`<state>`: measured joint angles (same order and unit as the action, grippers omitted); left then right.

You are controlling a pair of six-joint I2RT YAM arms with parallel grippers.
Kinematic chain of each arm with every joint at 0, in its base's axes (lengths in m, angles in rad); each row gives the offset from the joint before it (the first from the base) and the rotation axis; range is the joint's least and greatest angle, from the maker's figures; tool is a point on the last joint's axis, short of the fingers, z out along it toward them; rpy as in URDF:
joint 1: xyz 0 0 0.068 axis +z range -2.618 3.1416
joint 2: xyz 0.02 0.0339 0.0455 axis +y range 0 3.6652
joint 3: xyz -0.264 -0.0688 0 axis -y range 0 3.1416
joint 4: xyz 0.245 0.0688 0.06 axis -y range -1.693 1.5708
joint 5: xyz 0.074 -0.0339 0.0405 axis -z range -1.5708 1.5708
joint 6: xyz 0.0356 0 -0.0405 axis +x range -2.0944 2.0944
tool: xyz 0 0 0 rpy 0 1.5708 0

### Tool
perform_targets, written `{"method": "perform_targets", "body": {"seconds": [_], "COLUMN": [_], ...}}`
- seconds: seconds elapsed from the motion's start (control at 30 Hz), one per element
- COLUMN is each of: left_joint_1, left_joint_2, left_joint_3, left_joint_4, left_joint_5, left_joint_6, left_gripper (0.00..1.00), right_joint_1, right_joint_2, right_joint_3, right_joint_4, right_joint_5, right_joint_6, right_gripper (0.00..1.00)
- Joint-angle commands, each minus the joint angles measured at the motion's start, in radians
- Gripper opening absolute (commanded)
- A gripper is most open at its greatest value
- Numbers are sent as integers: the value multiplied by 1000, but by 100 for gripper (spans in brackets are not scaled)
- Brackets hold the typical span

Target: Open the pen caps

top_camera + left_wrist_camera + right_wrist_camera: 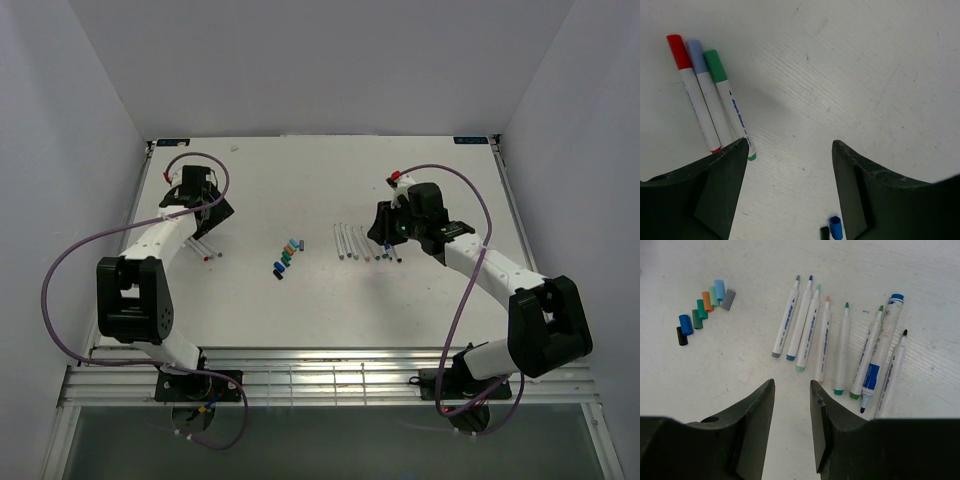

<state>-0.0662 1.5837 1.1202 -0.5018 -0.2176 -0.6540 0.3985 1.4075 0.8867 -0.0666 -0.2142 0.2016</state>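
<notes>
From above, the pen caps (287, 257) lie loose in a short slanted row at the middle of the tabletop (300, 180). The uncapped pens (365, 243) are lined up to their right, beside the right gripper (388, 235). The left gripper (205, 215) hangs towards the far left corner by the capped pens (207, 250). The left wrist view shows its fingers (722, 170) spread wide and empty, with three pens beside them wearing red, lilac and green caps. The right wrist view shows that gripper's fingers a narrow gap apart, gripping nothing, with the uncapped pens and loose caps ahead.
</notes>
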Motion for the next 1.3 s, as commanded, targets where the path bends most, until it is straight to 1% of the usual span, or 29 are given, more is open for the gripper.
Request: {"method": "perform_targets", "body": {"seconds": [0.0, 0.07, 0.27, 0.3, 0.5, 0.73, 1.1, 1.27], "left_joint_1": [8, 6, 8, 8, 6, 8, 8, 8], "left_joint_2": [36, 53, 101, 107, 128, 151, 180, 208], "left_joint_3": [67, 73, 61, 59, 52, 44, 30, 24], "left_joint_4": [-24, -29, -37, -40, -41, -60, -67, -61], "left_joint_5": [-38, -46, -78, -81, -101, -123, -126, -118], "left_joint_6": [19, 16, 14, 14, 16, 2, -18, -27], "left_gripper": [77, 73, 71, 70, 68, 64, 62, 59], "right_joint_1": [23, 28, 30, 28, 28, 28, 28, 28], "right_joint_2": [-31, -41, -54, -54, -45, -42, -44, -44], "right_joint_3": [20, 12, 5, 5, 5, 1, -9, -15], "right_joint_4": [-15, -15, -13, -12, 1, 5, 14, 21], "right_joint_5": [-13, -14, -10, -11, -21, -21, -19, -19], "right_joint_6": [1, -2, -14, -14, -13, -16, -22, -25], "right_gripper": [41, 41, 41, 41, 41, 41, 41, 41]}}
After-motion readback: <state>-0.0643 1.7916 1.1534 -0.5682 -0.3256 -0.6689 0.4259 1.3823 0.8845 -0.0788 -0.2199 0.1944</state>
